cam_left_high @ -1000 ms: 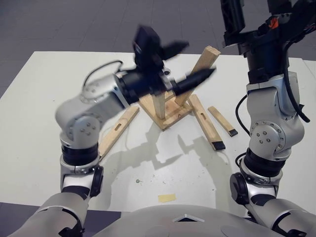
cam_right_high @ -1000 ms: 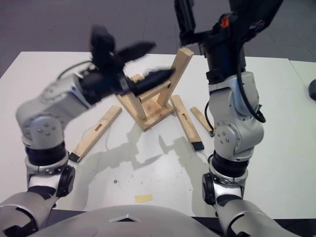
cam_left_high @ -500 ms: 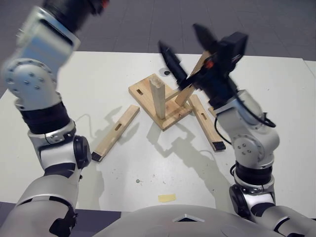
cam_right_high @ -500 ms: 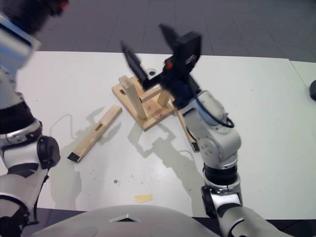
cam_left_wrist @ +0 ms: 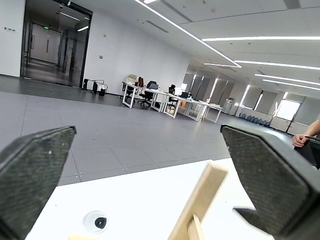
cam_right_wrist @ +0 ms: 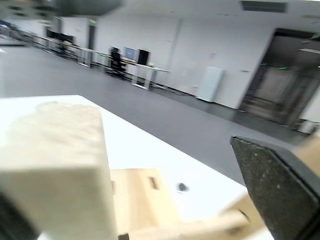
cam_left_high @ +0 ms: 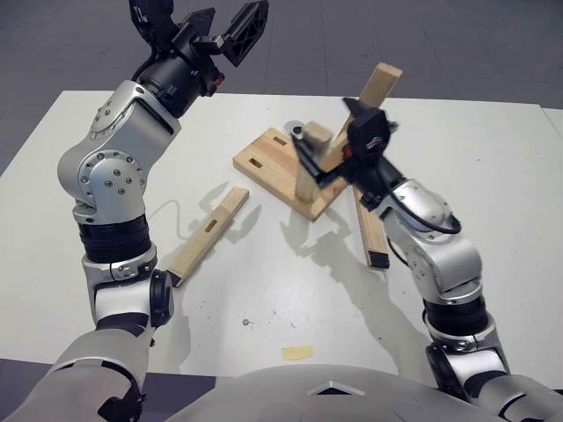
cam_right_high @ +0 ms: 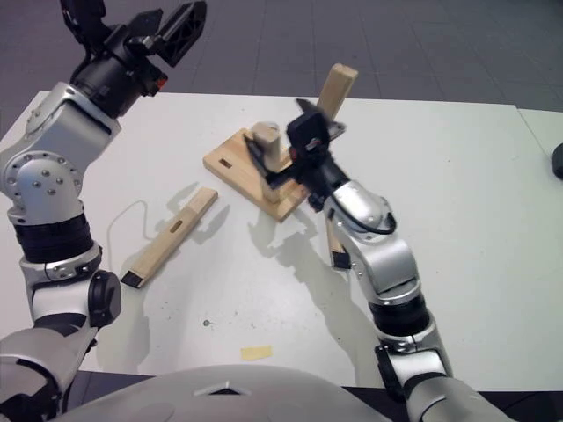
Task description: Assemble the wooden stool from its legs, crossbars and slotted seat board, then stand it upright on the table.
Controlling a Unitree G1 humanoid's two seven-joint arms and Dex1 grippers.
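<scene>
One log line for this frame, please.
left hand open, raised high | right hand open, straddling upright leg | seat board bearing two legs | loose leg lying to its left

loose leg (cam_left_high: pixel 369 236), upper end behind right arm (cam_left_high: pixel 433 239)

Seat board (cam_left_high: pixel 274 160) pale wood; table (cam_left_high: pixel 264 294) white.

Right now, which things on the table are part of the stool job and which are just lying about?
Job: seat board with upright leg and tilted leg fitted; left loose leg; right loose leg, partly under the right arm.
Lying about: yellow scrap near the front edge; dark speck.
</scene>
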